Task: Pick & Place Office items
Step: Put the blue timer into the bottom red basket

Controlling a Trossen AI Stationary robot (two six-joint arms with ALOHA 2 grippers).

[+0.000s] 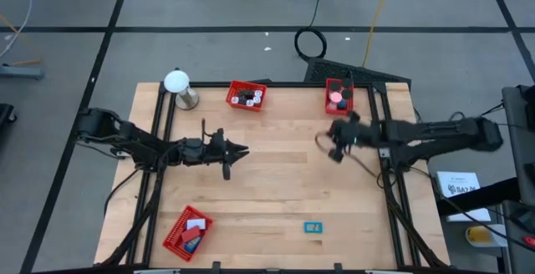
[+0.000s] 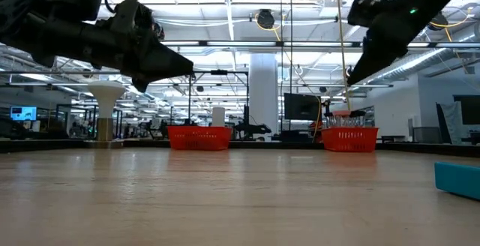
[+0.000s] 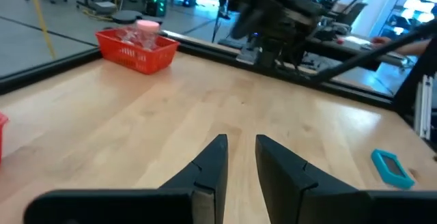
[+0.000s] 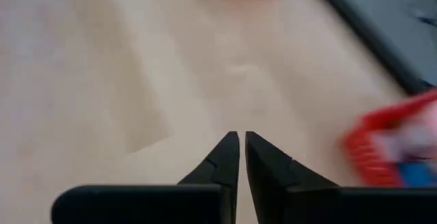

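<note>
Pick-and-place of office items on a wooden worktop [image 1: 276, 182]. Landmark: the red mesh tray at the far right corner [image 1: 338, 96], which holds a pink roll and a few small dark pieces.

Right hand [image 1: 336, 137]: raised above the wood just in front of this tray, on the side toward the worktop's middle. Its fingers [image 4: 229, 157] are drawn almost together with only a slit between them, and nothing shows between them. Its nearness to the tray suggests delivery there, so the hand is probably free for another pick.

Left hand [image 1: 236, 149]: waiting well left of the tray, over the worktop's centre, pointing toward it. Its fingers [image 3: 212, 166] stand slightly apart and hold nothing.

Remaining loose item: a flat teal piece [image 1: 313, 228], lying alone near the front edge, well in front of the tray. It is likely the next target.

Other trays: one [image 1: 246, 96] to the left along the far edge holds small black and white items; one [image 1: 185, 232] at the front left holds red, white and blue pieces, suggesting sorted groups.
</note>
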